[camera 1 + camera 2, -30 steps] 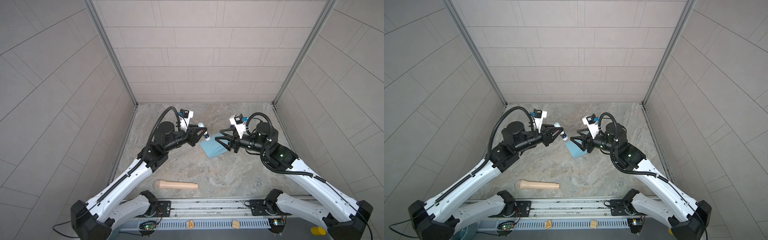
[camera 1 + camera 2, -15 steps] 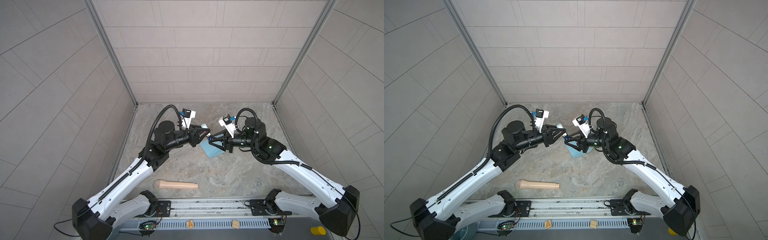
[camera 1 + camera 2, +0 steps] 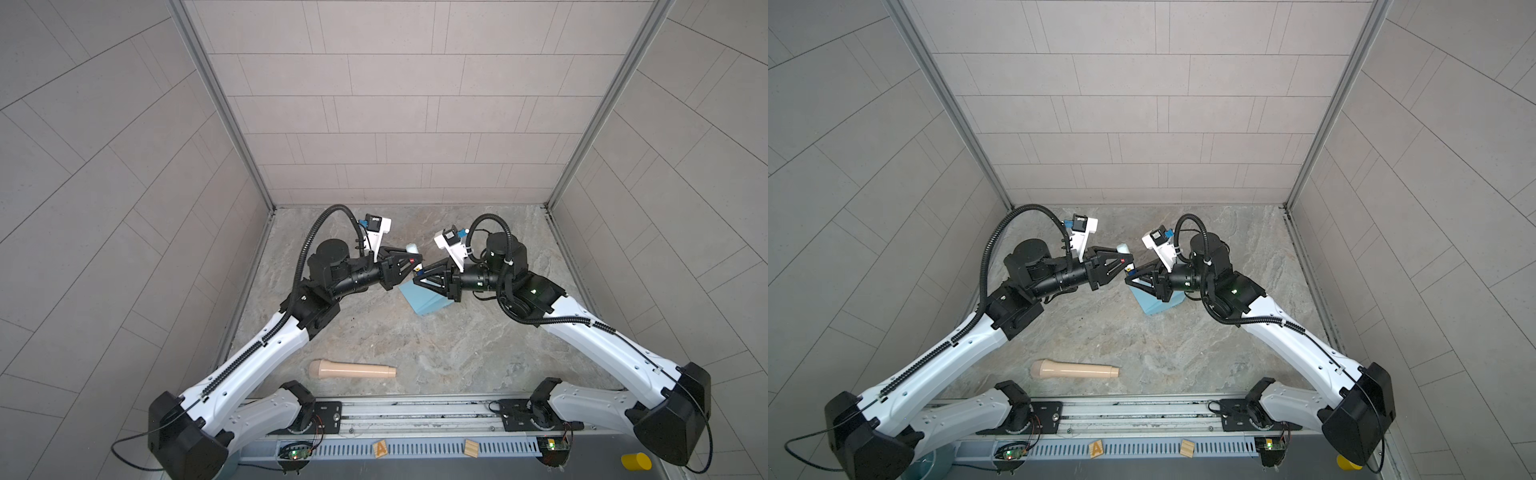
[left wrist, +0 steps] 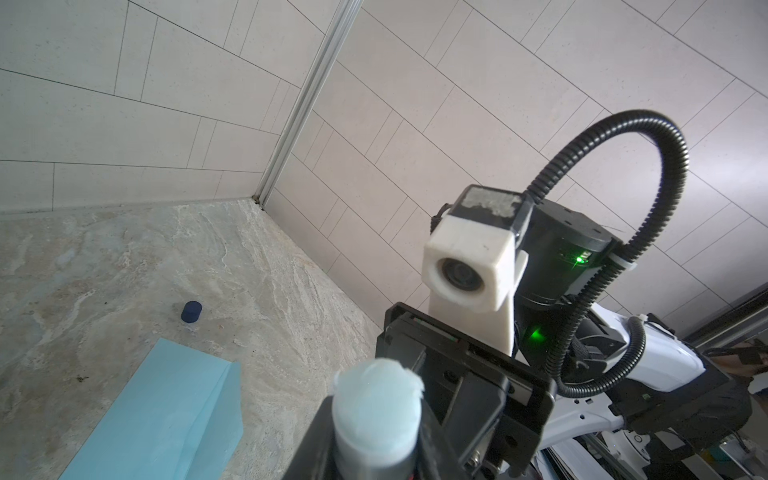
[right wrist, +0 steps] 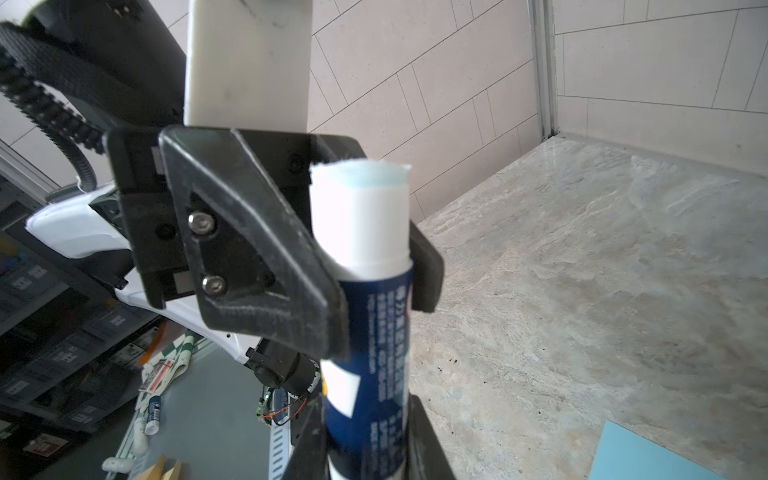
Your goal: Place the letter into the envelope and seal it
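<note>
Above the tabletop (image 3: 415, 340), left fingers (image 5: 257, 266) are clamping an uncapped glue stick (image 5: 365, 316) mid-barrel. The right fingers (image 5: 430, 449) are sitting against both sides of its dark blue base - cannot tell if gripping. The envelope (image 3: 428, 301) is lying flat mid-tabletop, partly under the right fingers - letter not in view.

We observe the left gripper (image 3: 415, 259) and right gripper (image 3: 419, 275) facing tip to tip, a pale-tipped cylindrical stick (image 3: 412, 248) protruding from the left. The light blue rectangular paper envelope (image 3: 424, 301) lies beneath the right gripper; a beige cylinder (image 3: 352, 369) lies well apart.
</note>
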### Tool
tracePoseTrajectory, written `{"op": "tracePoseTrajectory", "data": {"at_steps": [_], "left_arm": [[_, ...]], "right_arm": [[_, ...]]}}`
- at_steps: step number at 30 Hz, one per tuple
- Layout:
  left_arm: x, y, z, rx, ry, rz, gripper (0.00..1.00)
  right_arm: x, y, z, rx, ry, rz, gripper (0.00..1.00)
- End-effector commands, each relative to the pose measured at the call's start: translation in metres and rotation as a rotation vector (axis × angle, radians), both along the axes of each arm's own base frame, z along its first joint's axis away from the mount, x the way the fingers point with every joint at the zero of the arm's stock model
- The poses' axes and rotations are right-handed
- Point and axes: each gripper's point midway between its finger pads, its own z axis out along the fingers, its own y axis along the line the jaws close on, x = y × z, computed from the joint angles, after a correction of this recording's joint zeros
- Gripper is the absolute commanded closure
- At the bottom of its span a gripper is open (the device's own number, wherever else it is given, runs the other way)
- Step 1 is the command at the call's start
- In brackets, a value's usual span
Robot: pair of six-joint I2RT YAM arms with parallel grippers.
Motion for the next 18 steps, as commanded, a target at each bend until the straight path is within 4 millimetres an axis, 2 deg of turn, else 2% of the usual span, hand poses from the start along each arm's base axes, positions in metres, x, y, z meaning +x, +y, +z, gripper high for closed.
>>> {"op": "tracePoseTrajectory", "data": {"at_steps": [1, 3, 6, 8, 10, 13, 16, 18], "left_arm": [[-0.001, -0.002, 0.016, -0.043, -0.049, -0.012, 1.0], [0.0, -0.002, 0.015, -0.044, -0.05, -0.01, 1.0], [0.0, -0.002, 0.013, -0.042, -0.048, -0.009, 0.99], [0.001, -0.002, 0.013, -0.044, -0.048, -0.008, 0.88], [0.0, -0.002, 0.014, -0.052, -0.051, -0.009, 0.71], [-0.001, -0.001, 0.018, -0.075, -0.062, -0.011, 0.54], [-0.002, 0.0, 0.021, -0.103, -0.073, -0.01, 0.44], [-0.002, 0.0, 0.021, -0.119, -0.071, -0.012, 0.42]], "right_arm": [[-0.009, 0.006, 0.019, 0.054, -0.046, 0.047, 0.92], [-0.009, 0.005, 0.021, 0.059, -0.047, 0.043, 1.0], [-0.007, 0.004, 0.025, 0.075, -0.054, 0.026, 1.0], [-0.005, 0.003, 0.028, 0.088, -0.055, 0.005, 1.0], [-0.002, 0.001, 0.032, 0.104, -0.057, -0.02, 1.0], [0.002, -0.001, 0.039, 0.134, -0.067, -0.052, 1.0], [0.004, -0.003, 0.043, 0.155, -0.075, -0.072, 1.0], [0.004, -0.003, 0.044, 0.165, -0.07, -0.072, 1.0]]}}
